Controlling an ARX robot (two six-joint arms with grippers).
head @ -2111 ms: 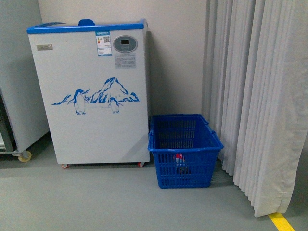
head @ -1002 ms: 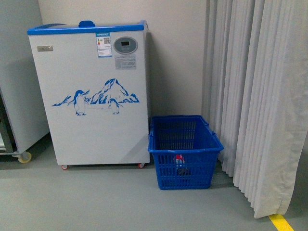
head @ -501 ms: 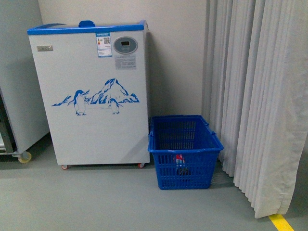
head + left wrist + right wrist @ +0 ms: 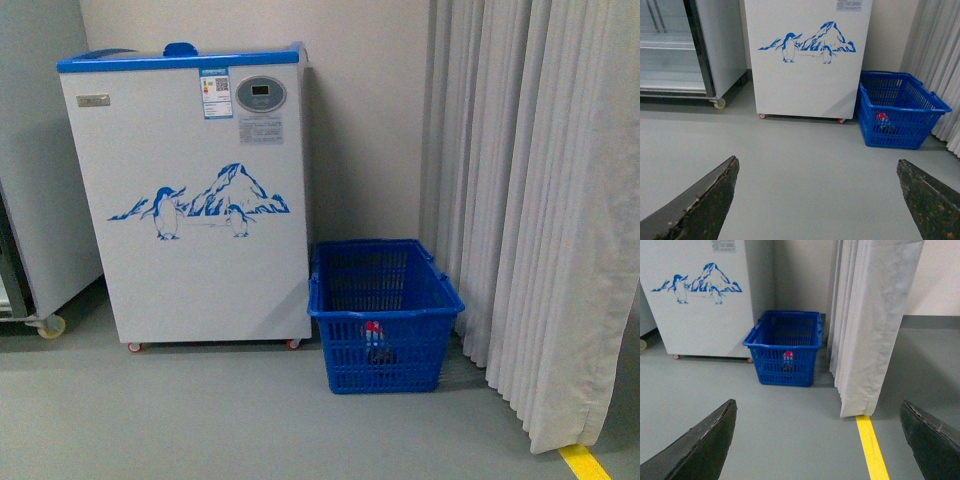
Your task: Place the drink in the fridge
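Progress: nothing done yet, by my reading. Left gripper: jaws wide apart, empty, over bare floor. Right gripper: jaws likewise wide apart, holding nothing. Both are well apart from the goods.

Waist-high white chest fridge with blue top trim and penguin-and-mountain picture stands left of centre. Its lid shows edge-on only, but lies flat, closed. Small clear plastic drink bottle with red cap sits inside the blue slotted plastic basket, near its front wall, just right of the fridge.

Left to do: approach, pick the drink, deal with the lid, place it inside.

Room, left to right:
- glass-door display fridge on castors, beside the fridge
- smooth grey floor, pale wall behind
- pleated off-white curtain
- yellow floor tape, far right
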